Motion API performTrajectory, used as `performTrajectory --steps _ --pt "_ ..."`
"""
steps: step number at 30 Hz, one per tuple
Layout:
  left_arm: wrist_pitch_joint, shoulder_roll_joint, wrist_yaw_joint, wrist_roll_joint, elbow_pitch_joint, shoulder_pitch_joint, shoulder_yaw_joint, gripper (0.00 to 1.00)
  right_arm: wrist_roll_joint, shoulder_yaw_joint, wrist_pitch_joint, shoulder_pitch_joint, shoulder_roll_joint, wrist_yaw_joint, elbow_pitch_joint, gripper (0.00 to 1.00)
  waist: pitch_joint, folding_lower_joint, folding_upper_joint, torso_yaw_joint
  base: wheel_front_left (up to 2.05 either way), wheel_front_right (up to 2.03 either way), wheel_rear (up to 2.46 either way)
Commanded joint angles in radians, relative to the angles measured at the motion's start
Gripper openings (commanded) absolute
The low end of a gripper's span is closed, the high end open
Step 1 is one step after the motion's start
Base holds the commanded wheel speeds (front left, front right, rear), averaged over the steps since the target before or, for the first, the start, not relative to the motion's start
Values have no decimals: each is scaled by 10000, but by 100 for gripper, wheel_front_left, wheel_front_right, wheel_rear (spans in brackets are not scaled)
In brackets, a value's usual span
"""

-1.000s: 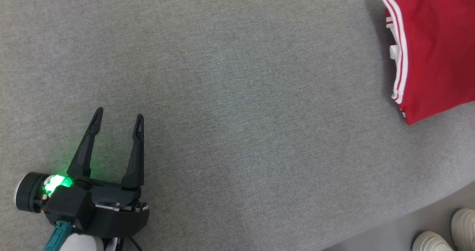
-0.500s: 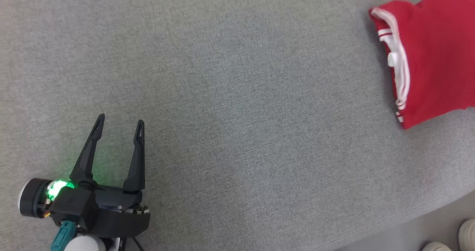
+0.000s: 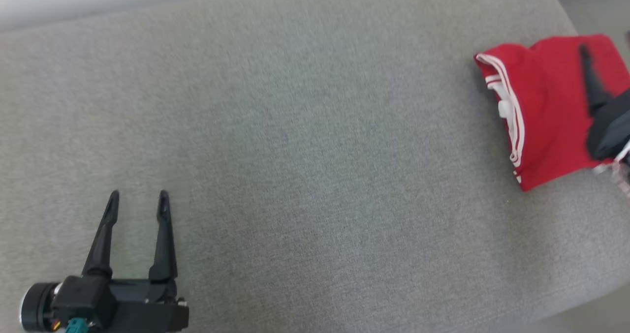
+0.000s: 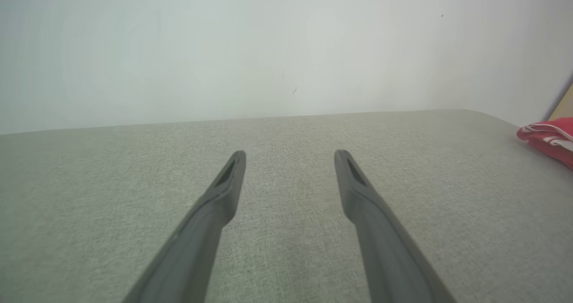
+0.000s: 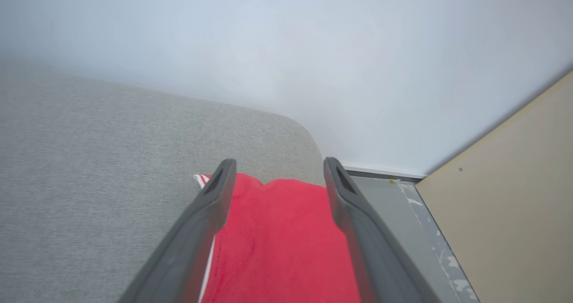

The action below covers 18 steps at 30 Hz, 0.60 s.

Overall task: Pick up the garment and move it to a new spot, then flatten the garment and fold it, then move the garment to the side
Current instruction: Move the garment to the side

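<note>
Red cloth with white striped trim, the folded garment [image 3: 546, 111] lies at the right end of the grey upholstered surface [image 3: 315, 151], close to its rounded corner. Over it hangs the right gripper [image 5: 277, 166], fingers spread with nothing caught between them. The red fabric shows in the gap below, though whether the tips touch it I cannot tell. Well apart, at the near left, the left gripper [image 3: 138, 200] sits with fingers spread too, holding nothing.
</note>
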Motion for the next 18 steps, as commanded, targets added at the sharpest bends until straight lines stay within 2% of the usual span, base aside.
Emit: performTrajectory --steps 1,5,10,18 --pt "-22 -46 45 -54 16 160 48 100 91 85 -104 217 73 -27 -62 100 -706 1 0 266 0 0 0" --pt "-24 -175 23 -258 128 543 307 100 570 764 -674 875 178 -27 -470 100 -1452 1 0 503 0 0 0" --pt "-25 -382 291 -756 567 1171 799 100 1053 1593 -1435 1970 280 -27 -743 100 -2326 1 0 759 0 0 0" --pt "-22 -446 313 -944 1002 1793 903 100 1334 1720 -2505 3555 1076 -27 -768 100 -3097 1 0 1237 0 0 0"
